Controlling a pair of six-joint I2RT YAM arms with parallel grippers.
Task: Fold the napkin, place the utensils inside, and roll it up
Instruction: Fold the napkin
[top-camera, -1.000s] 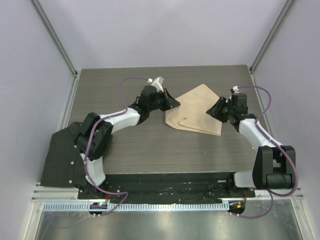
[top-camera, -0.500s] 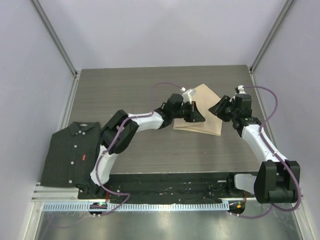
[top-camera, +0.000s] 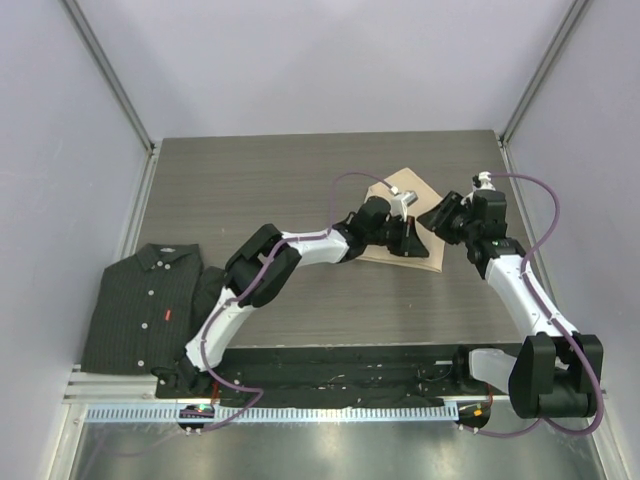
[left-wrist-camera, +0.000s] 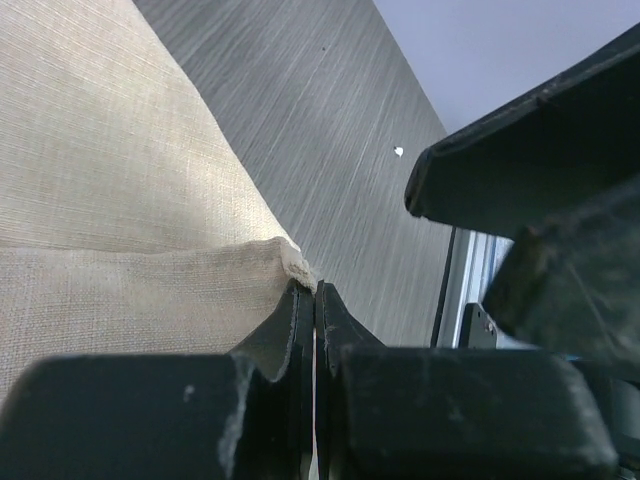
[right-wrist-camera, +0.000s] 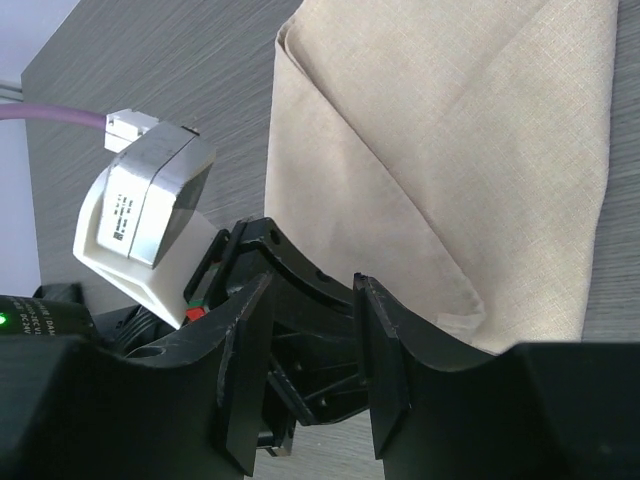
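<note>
The beige napkin (top-camera: 430, 262) lies folded on the table at the back right. My left gripper (top-camera: 412, 240) reaches across it and is shut on a corner of the napkin; in the left wrist view (left-wrist-camera: 315, 295) the jaws pinch the frayed corner of the cloth (left-wrist-camera: 120, 200), held just above the lower layer. My right gripper (top-camera: 440, 215) is open and empty at the napkin's right edge, facing the left gripper; in the right wrist view (right-wrist-camera: 310, 350) its fingers frame the left gripper above the napkin (right-wrist-camera: 450, 150). No utensils are in view.
A dark ribbed shirt (top-camera: 140, 305) lies at the front left of the table. The wood-grain table (top-camera: 260, 180) has grey walls on three sides. The left arm's white wrist camera (right-wrist-camera: 145, 225) sits close in front of my right gripper.
My left gripper has swept right across the table with the napkin corner, folding the cloth over itself into a narrower shape. The shirt has come into full view. The right gripper has barely moved.
</note>
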